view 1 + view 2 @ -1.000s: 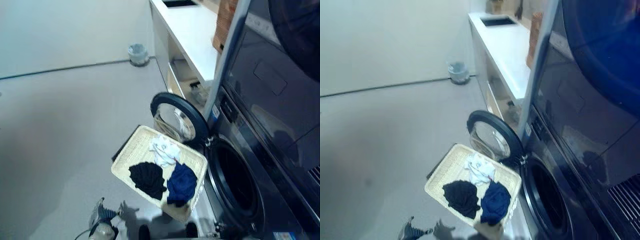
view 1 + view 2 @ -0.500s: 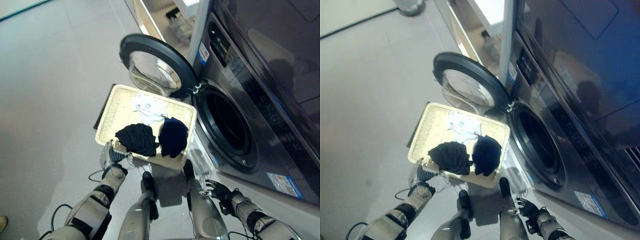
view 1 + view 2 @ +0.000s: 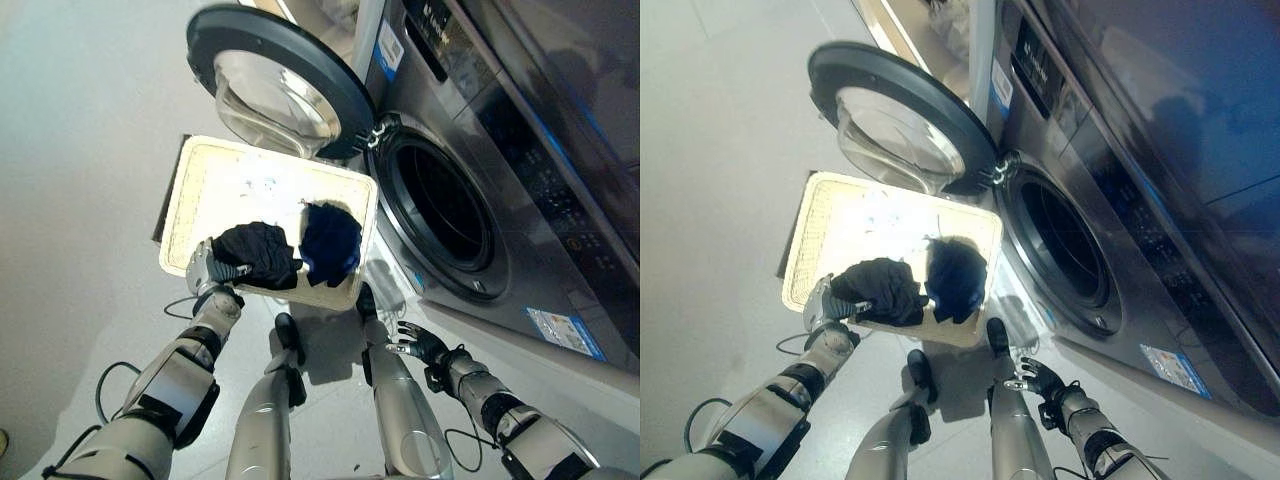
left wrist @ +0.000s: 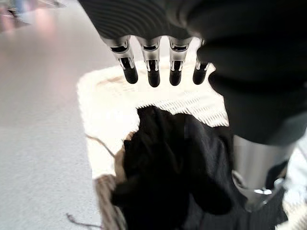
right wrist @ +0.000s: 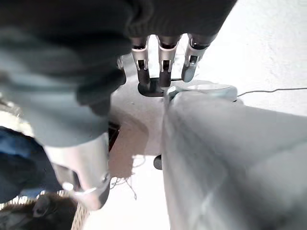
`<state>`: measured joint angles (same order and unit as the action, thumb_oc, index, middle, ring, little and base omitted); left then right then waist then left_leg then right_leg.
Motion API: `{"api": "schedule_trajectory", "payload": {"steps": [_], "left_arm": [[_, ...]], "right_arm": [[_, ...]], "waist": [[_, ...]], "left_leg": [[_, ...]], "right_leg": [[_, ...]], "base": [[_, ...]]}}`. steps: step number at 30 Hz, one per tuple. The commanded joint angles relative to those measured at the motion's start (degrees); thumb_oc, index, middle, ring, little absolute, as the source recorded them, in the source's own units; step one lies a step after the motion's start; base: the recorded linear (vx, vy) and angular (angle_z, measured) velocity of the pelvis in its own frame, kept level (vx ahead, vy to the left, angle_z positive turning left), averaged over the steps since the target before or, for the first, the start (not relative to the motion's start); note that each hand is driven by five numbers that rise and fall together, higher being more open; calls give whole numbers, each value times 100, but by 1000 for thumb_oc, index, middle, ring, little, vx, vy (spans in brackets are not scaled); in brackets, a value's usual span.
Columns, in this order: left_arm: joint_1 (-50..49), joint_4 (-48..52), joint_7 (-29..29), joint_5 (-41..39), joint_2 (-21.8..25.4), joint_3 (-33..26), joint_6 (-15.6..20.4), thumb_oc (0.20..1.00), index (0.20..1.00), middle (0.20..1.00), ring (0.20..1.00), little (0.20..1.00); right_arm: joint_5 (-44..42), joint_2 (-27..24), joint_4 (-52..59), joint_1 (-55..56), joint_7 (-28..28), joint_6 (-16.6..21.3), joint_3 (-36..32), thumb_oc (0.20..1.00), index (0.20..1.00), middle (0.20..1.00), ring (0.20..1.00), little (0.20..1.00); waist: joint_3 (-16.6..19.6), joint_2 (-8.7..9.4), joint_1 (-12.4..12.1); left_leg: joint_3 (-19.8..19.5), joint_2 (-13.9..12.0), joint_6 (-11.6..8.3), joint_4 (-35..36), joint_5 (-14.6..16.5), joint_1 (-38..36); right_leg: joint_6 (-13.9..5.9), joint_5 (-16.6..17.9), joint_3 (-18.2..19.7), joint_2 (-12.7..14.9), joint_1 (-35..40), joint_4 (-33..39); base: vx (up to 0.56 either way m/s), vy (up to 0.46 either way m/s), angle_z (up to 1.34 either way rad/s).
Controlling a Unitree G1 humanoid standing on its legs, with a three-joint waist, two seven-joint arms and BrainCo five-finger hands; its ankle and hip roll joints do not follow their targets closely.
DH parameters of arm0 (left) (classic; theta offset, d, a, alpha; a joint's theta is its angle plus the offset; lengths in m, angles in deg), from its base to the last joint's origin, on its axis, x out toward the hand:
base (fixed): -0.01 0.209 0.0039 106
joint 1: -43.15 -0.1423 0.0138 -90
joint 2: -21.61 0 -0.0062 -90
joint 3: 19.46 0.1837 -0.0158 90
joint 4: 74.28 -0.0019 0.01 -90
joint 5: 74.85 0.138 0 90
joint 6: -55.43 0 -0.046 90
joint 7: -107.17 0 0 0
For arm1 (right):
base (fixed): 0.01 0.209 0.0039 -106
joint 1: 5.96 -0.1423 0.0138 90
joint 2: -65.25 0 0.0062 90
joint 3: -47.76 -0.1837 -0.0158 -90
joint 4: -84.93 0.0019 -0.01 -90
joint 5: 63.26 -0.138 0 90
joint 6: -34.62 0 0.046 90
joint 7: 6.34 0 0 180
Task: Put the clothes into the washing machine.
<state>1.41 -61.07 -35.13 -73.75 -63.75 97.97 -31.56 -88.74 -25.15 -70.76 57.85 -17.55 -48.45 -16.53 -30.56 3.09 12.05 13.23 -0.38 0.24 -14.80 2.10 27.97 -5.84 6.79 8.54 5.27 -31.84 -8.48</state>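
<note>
— While the washing machine (image 3: 470, 190) stands with its round door (image 3: 275, 85) swung wide, where do the clothes lie?

— They lie in the pale woven basket (image 3: 190, 190), just in front of the open door and beside the drum opening (image 3: 440, 210). A black garment (image 3: 255, 255) sits at the basket's near edge, a dark blue garment (image 3: 330, 240) lies just beside it toward the machine, and something white (image 3: 885, 215) shows farther back in the basket.

— What is the left hand (image 3: 207, 272) doing?

— It is at the near rim of the basket, right by the black garment. Its wrist view shows the fingers (image 4: 152, 72) straight in a row above the black cloth (image 4: 168, 172), the thumb set apart, nothing clasped.

— And the right hand (image 3: 415, 343)?

— It hangs low, near the leg, below the drum opening and apart from the basket. Its fingers (image 5: 162, 62) are relaxed and slightly spread, holding nothing.

— Is any clothing in the drum?

— The drum looks dark inside; one cannot tell.
</note>
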Motion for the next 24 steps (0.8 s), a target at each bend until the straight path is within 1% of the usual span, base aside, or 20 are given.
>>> {"api": "schedule_trajectory", "payload": {"steps": [1, 2, 3, 6, 8, 9, 10, 11, 13, 14, 16, 17, 18, 19, 20, 21, 24], "left_arm": [[220, -212, -174, 94, 263, 13, -198, 1000, 1000, 1000, 1000, 1000], [459, -276, -509, 131, 271, 187, -523, 1000, 1000, 1000, 1000, 1000], [468, -278, -524, 135, 271, 193, -541, 1000, 1000, 1000, 1000, 1000], [687, -382, -904, 107, 260, 361, -840, 1000, 1000, 1000, 1000, 1000], [748, -409, -1102, 51, 255, 420, -932, 1000, 1000, 1000, 1000, 1000], [857, -467, -1585, 47, 262, 485, -1044, 1000, 1000, 1000, 1000, 1000], [884, -473, -1721, 50, 255, 510, -1068, 909, 909, 909, 909, 909], [899, -477, -1870, 64, 251, 525, -1110, 614, 614, 614, 614, 614], [992, -515, -2267, 26, 199, 609, -1207, 407, 407, 407, 407, 407], [1009, -524, -2376, 40, 188, 630, -1244, 200, 200, 200, 200, 200], [1071, -517, -2801, 134, 166, 745, -1460, 200, 200, 200, 200, 200], [1072, -517, -2871, 182, 160, 790, -1512, 200, 200, 200, 200, 200], [1075, -496, -3028, 430, 150, 893, -1636, 200, 200, 200, 200, 200], [1075, -496, -3028, 430, 150, 893, -1636, 200, 200, 200, 200, 200], [1080, -469, -3210, 699, 155, 1017, -1785, 200, 200, 200, 200, 200], [1078, -453, -3252, 740, 152, 1067, -1824, 200, 200, 200, 200, 200], [1023, -350, -3593, 991, 144, 1342, -2032, 200, 200, 200, 200, 200]], "right_arm": [[-278, -43, 352, 101, -62, 164, 302, 1000, 1000, 1000, 1000, 1000], [-454, -57, 584, 112, -24, 165, 396, 1000, 1000, 1000, 1000, 1000], [-461, -58, 592, 110, -22, 164, 398, 1000, 1000, 1000, 1000, 1000], [-660, -74, 749, 100, 9, 186, 495, 1000, 1000, 1000, 1000, 1000], [-714, -85, 823, 109, 5, 184, 528, 1000, 1000, 1000, 1000, 1000], [-744, -112, 930, 145, -35, 236, 575, 1000, 1000, 1000, 1000, 1000], [-756, -116, 959, 148, -43, 250, 588, 1000, 1000, 1000, 1000, 1000], [-763, -118, 974, 149, -46, 258, 595, 1000, 1000, 1000, 1000, 1000], [-800, -124, 1113, 131, -15, 281, 647, 1000, 1000, 1000, 1000, 1000], [-816, -127, 1133, 128, -12, 283, 654, 1000, 1000, 1000, 1000, 1000], [-858, -167, 1245, 124, -7, 324, 674, 1000, 1000, 1000, 1000, 1000], [-862, -175, 1263, 125, -16, 327, 673, 1000, 1000, 1000, 1000, 1000], [-906, -196, 1309, 126, -40, 329, 660, 1000, 1000, 1000, 1000, 1000], [-906, -196, 1309, 126, -40, 329, 660, 1000, 1000, 1000, 1000, 1000], [-952, -213, 1343, 123, -76, 348, 656, 1000, 1000, 1000, 1000, 1000], [-963, -222, 1356, 117, -83, 350, 656, 1000, 1000, 1000, 1000, 1000], [-1012, -293, 1476, 76, -101, 396, 657, 1000, 1000, 1000, 1000, 1000]], "waist": [[76, 290, 132], [76, 365, 223], [76, 366, 226], [76, 443, 326], [76, 469, 363], [76, 511, 410], [76, 523, 423], [76, 529, 430], [76, 575, 471], [76, 583, 478], [76, 608, 500], [76, 611, 501], [76, 610, 499], [76, 610, 499], [76, 602, 488], [76, 597, 485], [76, 537, 427]], "left_leg": [[7, 504, 54, -1367, 967, 535], [-8, 517, 51, -1512, 1000, 862], [-9, 517, 52, -1519, 1001, 876], [-9, 513, 59, -1636, 1022, 1177], [-15, 513, 61, -1686, 1022, 1294], [-37, 509, 65, -1725, 1017, 1453], [-45, 507, 66, -1737, 1013, 1503], [-49, 506, 66, -1745, 1011, 1531], [-63, 491, 70, -1744, 992, 1668], [-64, 487, 70, -1747, 987, 1690], [-96, 476, 68, -1697, 939, 1779], [-105, 474, 66, -1685, 926, 1789], [-110, 468, 57, -1633, 881, 1790], [-111, 468, 57, -1633, 880, 1789], [-131, 473, 45, -1550, 826, 1762], [-140, 478, 41, -1520, 805, 1751], [-168, 486, -3, -1274, 644, 1605]], "right_leg": [[-10, 130, -228, -189, -271, 147], [-6, 179, -245, -204, -597, 70], [-5, 181, -246, -207, -610, 66], [2, 211, -260, -233, -915, -25], [8, 219, -265, -253, -1034, -81], [18, 213, -266, -289, -1192, -155], [23, 210, -262, -302, -1239, -180], [25, 208, -260, -310, -1265, -194], [38, 189, -278, -343, -1416, -266], [40, 182, -285, -350, -1439, -284], [59, 150, -303, -391, -1553, -343], [61, 147, -311, -400, -1570, -361], [71, 126, -334, -424, -1582, -391], [71, 126, -334, -423, -1582, -391], [79, 112, -341, -449, -1564, -391], [83, 111, -344, -456, -1558, -389], [107, 93, -431, -464, -1448, -336]], "base": [[6, 24, -10], [1, 18, -8], [-1, 25, -14], [-2, 11, -9], [0, 0, 0], [0, 0, 0], [0, 0, 0], [0, 0, 0], [0, 0, 0], [0, 0, 0], [0, 0, 0], [0, 0, 0], [0, 0, 0], [0, 0, 0], [0, 0, 0], [5, -32, -2], [-2, -1, 1]]}}
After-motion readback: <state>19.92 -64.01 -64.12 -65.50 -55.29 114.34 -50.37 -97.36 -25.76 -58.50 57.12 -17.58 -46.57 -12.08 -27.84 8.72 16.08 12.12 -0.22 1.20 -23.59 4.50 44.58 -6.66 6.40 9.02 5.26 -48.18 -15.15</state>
